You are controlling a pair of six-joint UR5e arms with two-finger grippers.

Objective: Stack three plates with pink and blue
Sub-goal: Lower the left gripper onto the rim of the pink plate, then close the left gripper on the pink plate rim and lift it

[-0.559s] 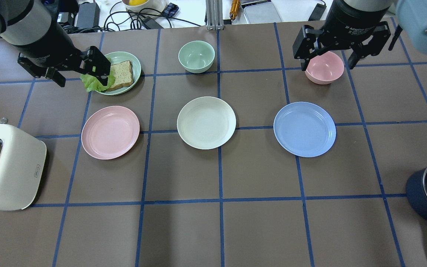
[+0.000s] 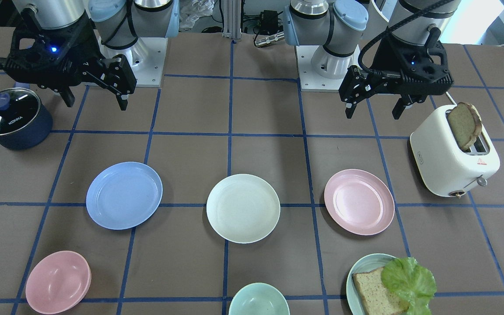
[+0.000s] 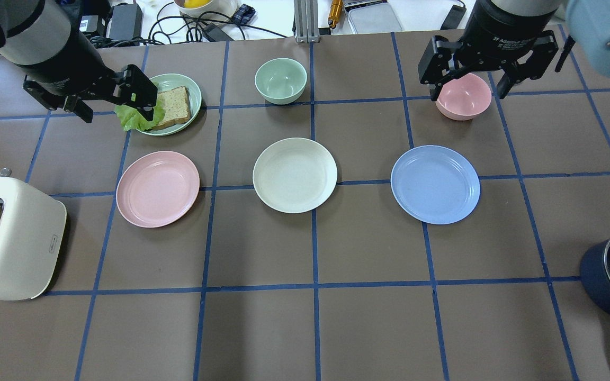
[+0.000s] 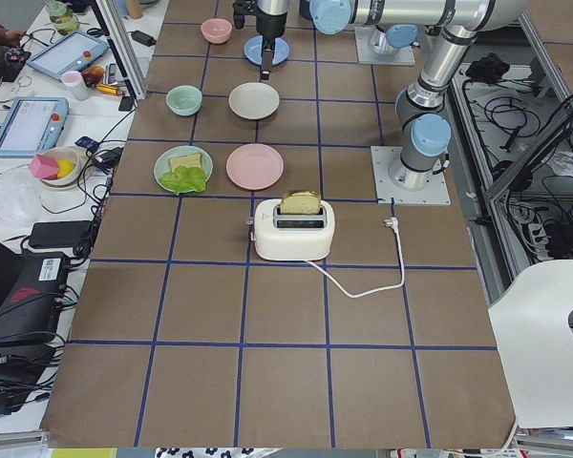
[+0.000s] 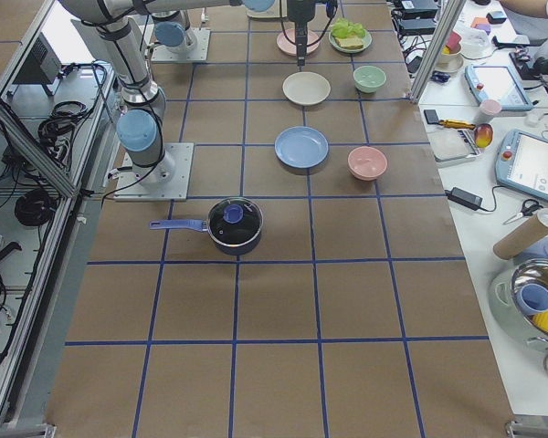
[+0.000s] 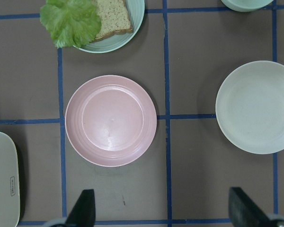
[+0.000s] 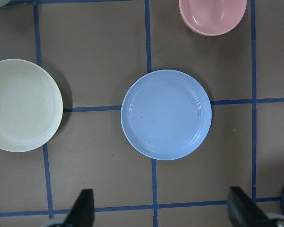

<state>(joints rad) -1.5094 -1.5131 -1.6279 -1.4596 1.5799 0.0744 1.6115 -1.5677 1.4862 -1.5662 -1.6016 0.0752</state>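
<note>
Both pairs of jaws stand spread wide and hold nothing. My left jaws hang high, roughly over the pastel pink round plastic plate (image 6: 110, 120) as best I can judge, and my right jaws likewise over the light blue round plastic plate (image 7: 166, 114). Between those two, apart from both, lies the cream-white round plastic plate (image 3: 294, 175). All three rest flat in a row on the brown gridded counter (image 3: 368, 317), none stacked.
</note>
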